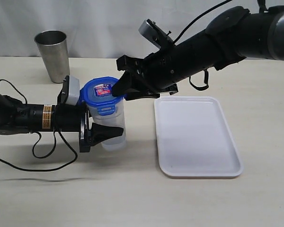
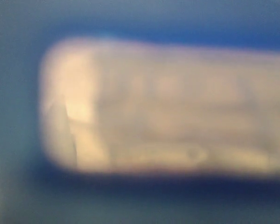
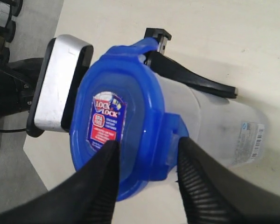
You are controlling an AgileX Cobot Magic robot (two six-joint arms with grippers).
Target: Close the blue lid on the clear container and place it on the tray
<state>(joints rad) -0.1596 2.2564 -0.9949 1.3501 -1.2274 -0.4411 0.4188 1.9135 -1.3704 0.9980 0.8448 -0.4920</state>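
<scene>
Item: tall clear plastic tumbler-shaped container [image 1: 118, 118] w/ small bright-blue plastic lid [image 1: 98, 91] on top, upright on pale worktop [image 1: 132, 198], centre-left of frame.
L claw [image 1: 109, 133] clamped on container body; R claw [image 3: 149, 142] pinched on lid rim & side flap. Flat white rectangular plastic tray [image 1: 199, 142] just right of container, not touching. Shiny steel cup [image 1: 52, 54] upper left. L wrist view: blur only.

Blue lid [image 1: 99, 92], white tray [image 1: 195, 137]
</scene>
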